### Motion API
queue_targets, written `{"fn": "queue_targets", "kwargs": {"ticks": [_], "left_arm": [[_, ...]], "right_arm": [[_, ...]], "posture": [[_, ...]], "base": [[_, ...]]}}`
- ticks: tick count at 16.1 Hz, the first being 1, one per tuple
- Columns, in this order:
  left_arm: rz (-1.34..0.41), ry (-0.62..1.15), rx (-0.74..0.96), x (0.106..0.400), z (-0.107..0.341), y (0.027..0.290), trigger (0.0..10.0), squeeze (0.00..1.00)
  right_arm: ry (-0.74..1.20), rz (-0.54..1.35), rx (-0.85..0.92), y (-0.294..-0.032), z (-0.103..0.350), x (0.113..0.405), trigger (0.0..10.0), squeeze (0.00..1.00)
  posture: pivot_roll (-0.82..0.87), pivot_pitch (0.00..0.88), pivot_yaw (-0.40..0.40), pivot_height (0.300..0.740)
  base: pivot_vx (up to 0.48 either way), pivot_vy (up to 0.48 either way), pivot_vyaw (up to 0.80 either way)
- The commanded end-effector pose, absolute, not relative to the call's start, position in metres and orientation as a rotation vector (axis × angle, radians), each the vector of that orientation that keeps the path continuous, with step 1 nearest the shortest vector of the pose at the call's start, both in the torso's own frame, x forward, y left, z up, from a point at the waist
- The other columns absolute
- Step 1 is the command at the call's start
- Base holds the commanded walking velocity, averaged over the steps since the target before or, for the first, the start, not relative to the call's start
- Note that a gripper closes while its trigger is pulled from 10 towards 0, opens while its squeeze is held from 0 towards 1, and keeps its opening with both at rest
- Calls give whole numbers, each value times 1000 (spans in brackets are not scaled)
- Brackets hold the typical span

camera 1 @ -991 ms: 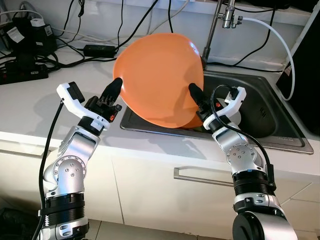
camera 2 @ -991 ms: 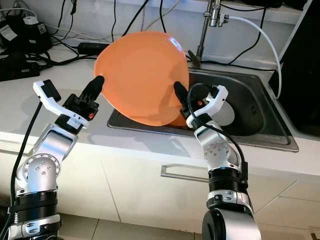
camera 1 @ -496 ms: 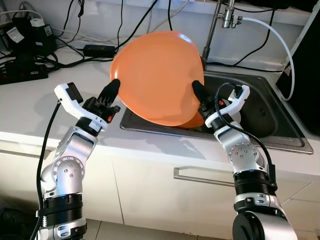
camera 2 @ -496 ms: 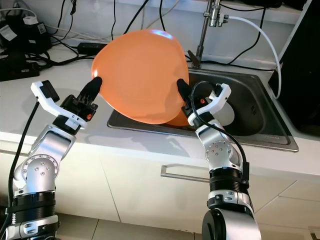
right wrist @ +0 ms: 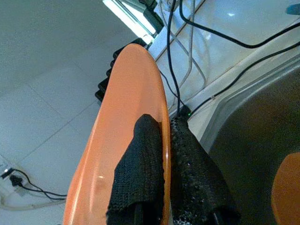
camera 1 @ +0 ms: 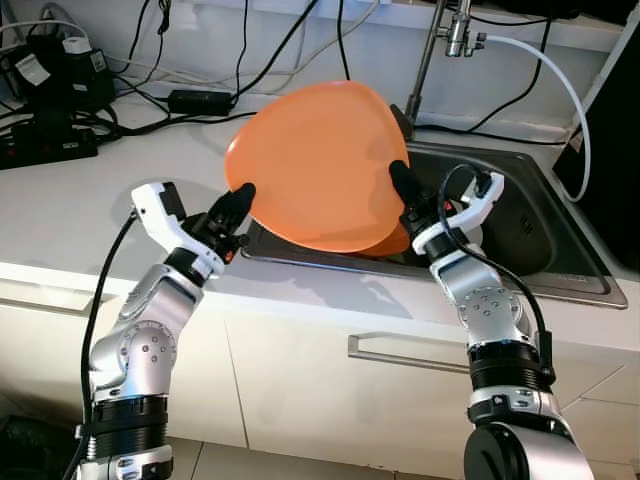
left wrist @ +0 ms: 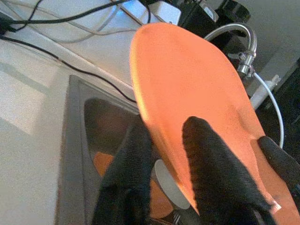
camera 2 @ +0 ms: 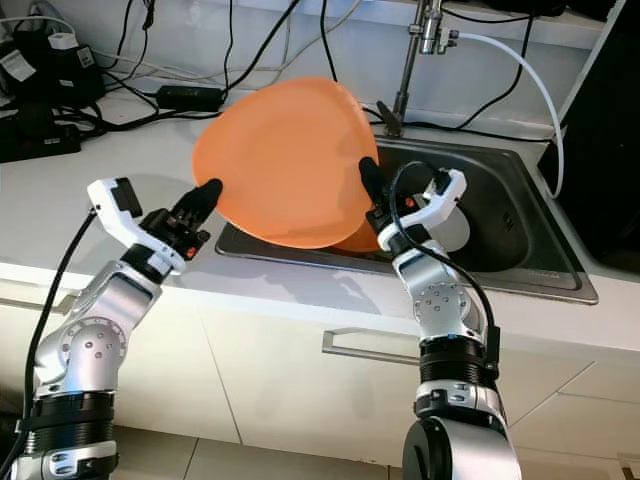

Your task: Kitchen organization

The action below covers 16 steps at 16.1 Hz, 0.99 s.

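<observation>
Above the sink (camera 1: pixel 560 270), a glossy, round orange plate (camera 1: pixel 320 165) tilts.

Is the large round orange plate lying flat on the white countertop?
No: the large round orange plate is held tilted above the steel sink, gripped on its rim by the right gripper, with the left gripper open around the rim.

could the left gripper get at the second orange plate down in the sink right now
Probably not: the left gripper is open around the big orange plate's rim, and that plate covers the second orange plate in the sink.
</observation>
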<state>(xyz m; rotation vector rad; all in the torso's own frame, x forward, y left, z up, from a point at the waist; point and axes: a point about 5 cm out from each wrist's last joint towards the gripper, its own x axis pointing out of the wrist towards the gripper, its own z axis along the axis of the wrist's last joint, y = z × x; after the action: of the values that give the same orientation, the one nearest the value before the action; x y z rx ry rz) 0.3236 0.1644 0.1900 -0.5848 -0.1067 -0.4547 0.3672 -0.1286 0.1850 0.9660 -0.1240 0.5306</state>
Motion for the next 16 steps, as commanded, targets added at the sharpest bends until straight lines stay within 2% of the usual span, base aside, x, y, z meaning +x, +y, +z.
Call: {"fn": "queue_targets", "kwargs": {"ticks": [1, 2, 3, 5, 6, 7, 8, 10, 11, 12, 13, 16], "left_arm": [[-518, -96, -571, 325, 194, 151, 10000, 1000], [-537, -75, -536, 324, 192, 149, 10000, 1000], [-565, -16, -409, 321, 185, 143, 10000, 1000], [-573, 13, -358, 320, 181, 140, 10000, 1000], [-600, 43, -291, 317, 175, 135, 10000, 1000], [-608, 47, -278, 316, 175, 133, 10000, 525], [-642, 55, -224, 314, 174, 129, 10000, 0], [-664, 66, -193, 312, 172, 126, 10000, 0], [-665, 69, -186, 312, 172, 126, 10000, 0], [-668, 72, -177, 311, 171, 125, 10000, 0], [-676, 80, -151, 310, 169, 123, 10000, 0], [-675, 90, -116, 309, 167, 123, 10000, 0]], "right_arm": [[-154, 530, 978, -130, 196, 369, 0, 0], [-164, 512, 982, -132, 197, 370, 0, 0], [-178, 468, 990, -137, 198, 372, 0, 0], [-182, 447, 997, -139, 197, 373, 0, 0], [-192, 379, 1013, -147, 196, 376, 0, 0], [-195, 365, 1016, -148, 196, 377, 0, 0], [-205, 317, 1010, -154, 196, 378, 0, 0], [-218, 269, 983, -159, 196, 379, 0, 0], [-217, 254, 963, -160, 196, 380, 4078, 0], [-212, 239, 918, -160, 195, 381, 10000, 0], [-218, 214, 837, -161, 194, 381, 10000, 0], [-237, 152, 803, -165, 194, 383, 10000, 0]], "posture": [[112, 0, -27, 740], [112, 0, -27, 740], [114, 0, -30, 740], [114, 0, -30, 740], [114, 0, -30, 740], [114, 0, -30, 740], [115, 0, -30, 740], [116, 0, -30, 740], [115, 0, -30, 740], [114, 0, -30, 740], [119, 0, -31, 740], [121, 0, -30, 740]], "base": [[0, 0, 0], [0, 0, 0], [0, 0, 0], [0, 0, 0], [0, 0, 0], [0, 0, 0], [0, 0, 0], [0, 0, 0], [0, 0, 0], [0, 0, 0], [0, 0, 0], [0, 0, 0]]}}
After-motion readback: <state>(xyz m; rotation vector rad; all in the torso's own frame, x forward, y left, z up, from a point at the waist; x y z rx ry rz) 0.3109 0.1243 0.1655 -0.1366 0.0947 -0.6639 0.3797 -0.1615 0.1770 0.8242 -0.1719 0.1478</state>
